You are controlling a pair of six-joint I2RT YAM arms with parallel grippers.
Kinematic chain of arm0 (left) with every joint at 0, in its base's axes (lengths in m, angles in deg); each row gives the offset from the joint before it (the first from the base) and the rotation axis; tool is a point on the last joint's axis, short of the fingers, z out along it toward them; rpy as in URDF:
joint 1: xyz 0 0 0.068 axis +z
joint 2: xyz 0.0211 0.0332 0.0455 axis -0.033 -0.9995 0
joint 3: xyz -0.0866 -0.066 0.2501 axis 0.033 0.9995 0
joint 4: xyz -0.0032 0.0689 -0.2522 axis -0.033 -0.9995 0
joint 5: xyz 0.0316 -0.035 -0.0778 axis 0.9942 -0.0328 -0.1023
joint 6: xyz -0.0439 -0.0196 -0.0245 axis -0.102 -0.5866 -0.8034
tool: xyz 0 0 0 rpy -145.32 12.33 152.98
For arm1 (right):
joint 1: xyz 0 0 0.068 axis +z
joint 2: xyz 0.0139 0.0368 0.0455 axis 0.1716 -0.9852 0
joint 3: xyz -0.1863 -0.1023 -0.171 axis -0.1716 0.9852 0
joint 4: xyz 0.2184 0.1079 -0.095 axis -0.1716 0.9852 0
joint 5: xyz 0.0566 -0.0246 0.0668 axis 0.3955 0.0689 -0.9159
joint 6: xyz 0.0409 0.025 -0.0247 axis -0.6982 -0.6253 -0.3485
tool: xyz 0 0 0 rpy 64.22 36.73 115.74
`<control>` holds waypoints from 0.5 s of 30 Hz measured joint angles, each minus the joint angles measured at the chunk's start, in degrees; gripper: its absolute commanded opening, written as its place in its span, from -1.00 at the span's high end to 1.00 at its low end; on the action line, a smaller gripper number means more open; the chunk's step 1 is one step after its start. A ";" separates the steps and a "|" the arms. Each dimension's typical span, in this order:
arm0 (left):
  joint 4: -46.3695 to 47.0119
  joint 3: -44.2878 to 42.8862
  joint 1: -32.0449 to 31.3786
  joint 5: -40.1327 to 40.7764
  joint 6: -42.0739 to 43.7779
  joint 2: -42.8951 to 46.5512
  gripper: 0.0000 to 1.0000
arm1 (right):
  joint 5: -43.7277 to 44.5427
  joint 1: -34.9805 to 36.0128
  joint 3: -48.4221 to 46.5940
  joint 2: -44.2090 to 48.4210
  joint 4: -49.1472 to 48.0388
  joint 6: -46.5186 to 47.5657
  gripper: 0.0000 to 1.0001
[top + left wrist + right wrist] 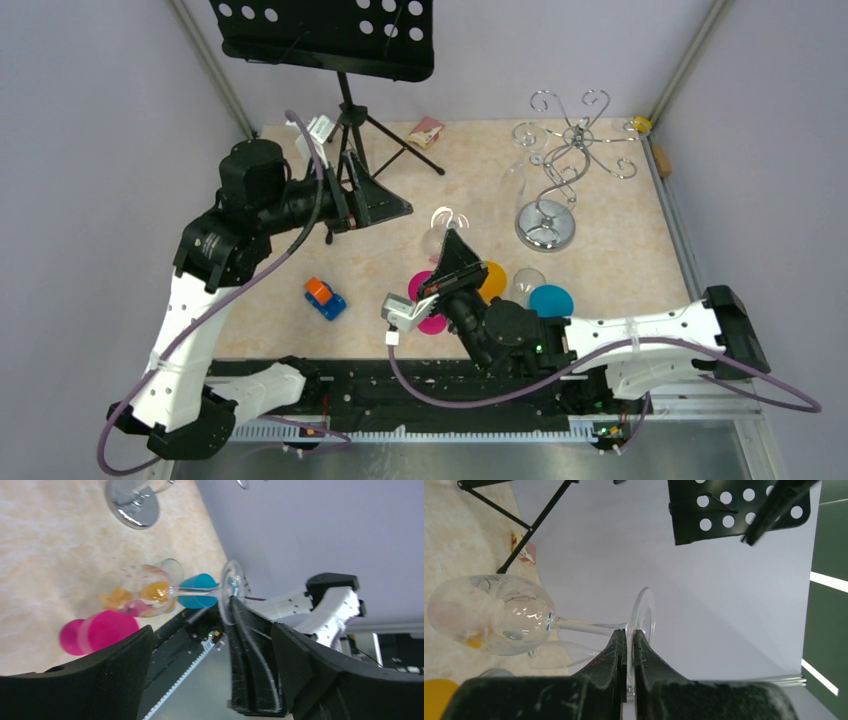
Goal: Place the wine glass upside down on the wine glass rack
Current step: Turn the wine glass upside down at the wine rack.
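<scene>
The wine glass [494, 612] hangs upside down in the air, bowl toward the table. My right gripper [630, 632] is shut on the rim of its round foot [644, 611]. From above, that gripper [453, 240] and the glass [436, 240] hang over the table's middle, left of the wine glass rack [563, 160]. The rack's chrome base [546, 225] also shows in the left wrist view [132, 505]. My left gripper [385, 200] is open and empty beside the tripod legs; its camera sees the held glass [150, 590] from a distance.
A black music stand [330, 35] on a tripod fills the back left. Pink [432, 318], orange [492, 280] and blue [551, 300] cups and a clear glass [527, 285] sit under and beside the right gripper. A toy car [325, 298] lies left. A tall clear glass [514, 185] hangs from the rack.
</scene>
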 measured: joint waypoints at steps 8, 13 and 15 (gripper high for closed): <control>7.50 2.62 0.09 -12.09 -3.69 -0.92 -0.68 | 3.65 1.44 0.76 -3.67 -10.34 8.70 1.00; 8.41 4.81 0.09 -13.90 -4.57 -0.85 -0.62 | 4.42 2.58 0.76 -5.11 -15.21 11.74 1.00; 9.49 6.29 0.09 -14.82 -5.44 -0.85 -0.51 | 4.52 2.99 0.76 -5.35 -16.13 12.28 1.00</control>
